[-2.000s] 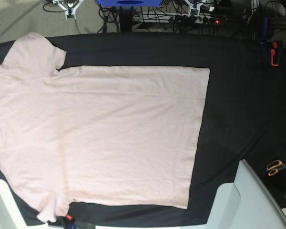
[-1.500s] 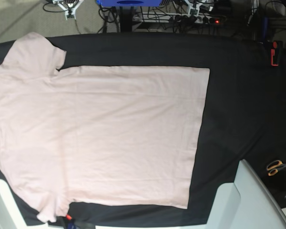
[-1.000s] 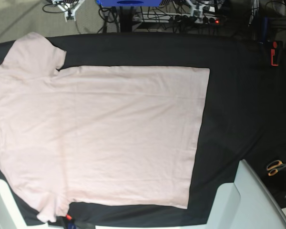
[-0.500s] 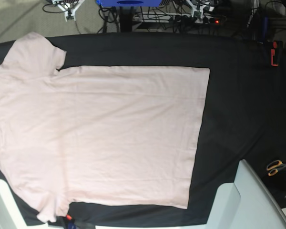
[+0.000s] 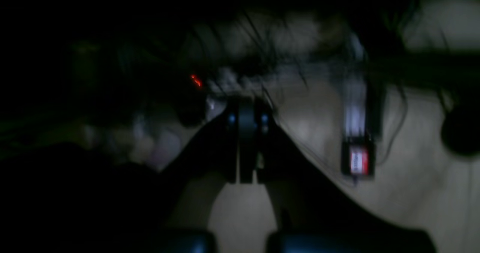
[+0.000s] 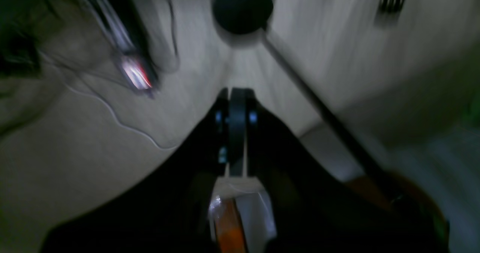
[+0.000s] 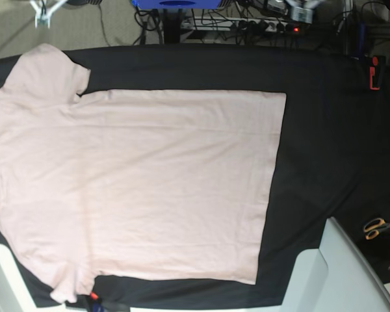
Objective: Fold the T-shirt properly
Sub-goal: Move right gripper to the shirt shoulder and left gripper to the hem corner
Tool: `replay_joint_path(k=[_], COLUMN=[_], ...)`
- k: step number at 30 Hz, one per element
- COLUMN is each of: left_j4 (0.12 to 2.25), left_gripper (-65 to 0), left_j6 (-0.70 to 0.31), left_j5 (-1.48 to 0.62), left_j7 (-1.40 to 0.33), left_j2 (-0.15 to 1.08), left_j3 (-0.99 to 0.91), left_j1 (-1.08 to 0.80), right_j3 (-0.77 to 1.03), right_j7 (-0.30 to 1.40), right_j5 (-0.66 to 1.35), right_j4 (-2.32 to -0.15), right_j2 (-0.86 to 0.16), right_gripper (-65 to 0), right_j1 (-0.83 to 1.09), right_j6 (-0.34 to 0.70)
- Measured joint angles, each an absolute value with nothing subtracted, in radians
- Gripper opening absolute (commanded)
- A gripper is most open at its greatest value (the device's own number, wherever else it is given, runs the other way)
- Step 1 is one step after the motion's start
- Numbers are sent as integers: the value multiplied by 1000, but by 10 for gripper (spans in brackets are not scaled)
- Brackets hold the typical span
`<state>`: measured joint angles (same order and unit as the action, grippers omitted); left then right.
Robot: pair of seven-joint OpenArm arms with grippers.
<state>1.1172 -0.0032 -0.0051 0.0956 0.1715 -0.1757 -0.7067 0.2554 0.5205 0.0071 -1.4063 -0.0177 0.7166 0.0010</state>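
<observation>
I see the T-shirt (image 7: 136, 182) flat and unfolded on the black cloth (image 7: 325, 143), same spot and shape as before, sleeves toward the left edge. What changed: the 2 arm bits at the top edge have shifted, and both wrist views are blurred, so the arms look to be starting off. Left gripper (image 5: 245, 170) jaws together, empty. Right gripper (image 6: 236, 166) jaws together, empty. Scissors (image 7: 377, 227) right of the shirt. 0 folds done.

Black cloth (image 7: 325, 130) covers table. Grey floor (image 7: 26, 29) at 11 o'clock, cables (image 7: 247, 23) and red light (image 7: 296, 28) at 12–1. Scissors (image 7: 377, 227) at 4. White panel (image 7: 341, 276) at 5.
</observation>
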Motion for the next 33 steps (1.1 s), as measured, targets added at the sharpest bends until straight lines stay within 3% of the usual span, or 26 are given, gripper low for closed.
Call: replay_joint_path(k=[3, 7, 9, 11, 15, 19, 22, 24, 27, 33], left_j4=[1282, 1491, 1589, 1660, 1730, 1731, 1728, 1720, 1692, 1598], left_gripper=[-650, -650, -650, -650, -650, -650, -650, -650, -650, -650], left_j6=[3, -5, -52, -78, -106, -112, -120, -194, -231, -226], left_j5=[-21, -222, -313, -421, -499, -501, -499, -502, -500, -496], left_j7=[72, 56, -11, -78, -188, -266, -301, -300, -303, -334], left_j2=[185, 204, 254, 296, 303, 301, 311, 324, 316, 312], left_j3=[-261, -299, -300, -320, -371, -411, -460, -490, -530, -601], left_j1=[-801, -841, -843, -834, -765, -677, -664, -664, -637, -637], right_j3=[265, 370, 419, 484, 635, 834, 997, 1045, 1047, 1047], right_j7=[562, 562, 543, 554, 698, 920, 1046, 1077, 1047, 956], right_j5=[33, 193, 312, 428, 627, 667, 648, 643, 659, 654], right_j4=[-1579, -1806, -1885, -1912, -1906, -1856, -1720, -1606, -1445, -1274], right_j2=[3, 7, -1, 0, 13, 3, 6, -33, -104, -143], right_gripper=[-644, -635, -635, -626, -476, -272, -252, -252, -249, -246], right_j1=[810, 842, 824, 790, 661, 463, 342, 302, 287, 289], right_j6=[-5, -12, 28, 146, 474, 704, 699, 691, 696, 691])
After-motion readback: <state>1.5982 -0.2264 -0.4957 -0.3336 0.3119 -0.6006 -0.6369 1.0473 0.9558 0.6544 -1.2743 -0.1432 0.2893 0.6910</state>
